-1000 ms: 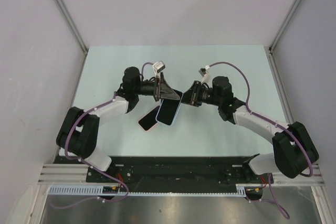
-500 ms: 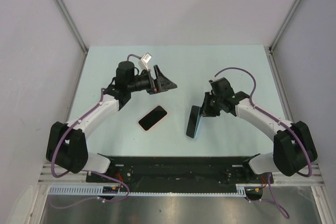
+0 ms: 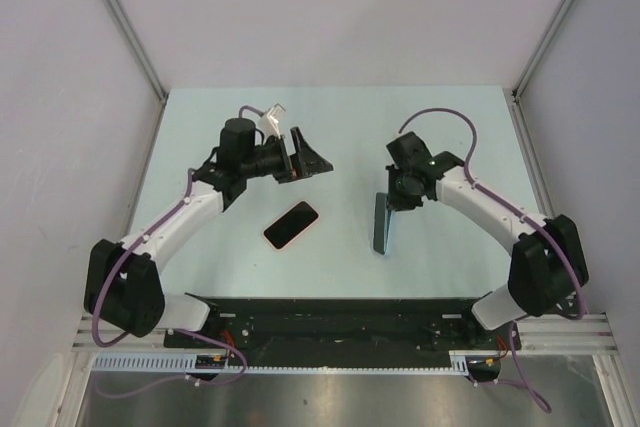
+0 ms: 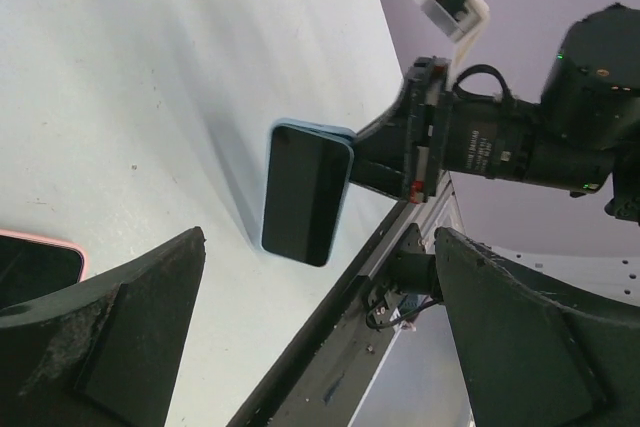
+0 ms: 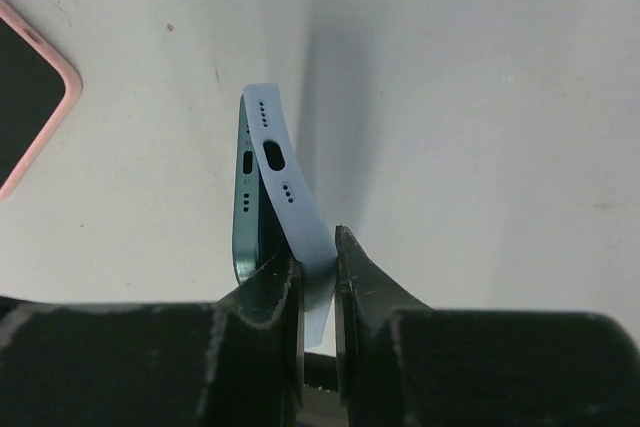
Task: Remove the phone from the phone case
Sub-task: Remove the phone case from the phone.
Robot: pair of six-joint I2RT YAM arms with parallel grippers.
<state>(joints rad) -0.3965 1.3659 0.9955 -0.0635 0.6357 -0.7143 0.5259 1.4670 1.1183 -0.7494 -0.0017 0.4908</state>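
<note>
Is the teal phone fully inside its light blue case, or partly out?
Partly out: the light blue soft case gapes away from the teal phone at the port end.

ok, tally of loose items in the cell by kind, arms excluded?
Phones: 2 (pink-edged dark-screen phone lying flat on the table; teal slab phone partly out of its case)
Cases: 1 (light blue soft case, pinched by the right end effector)
Total: 3
</note>
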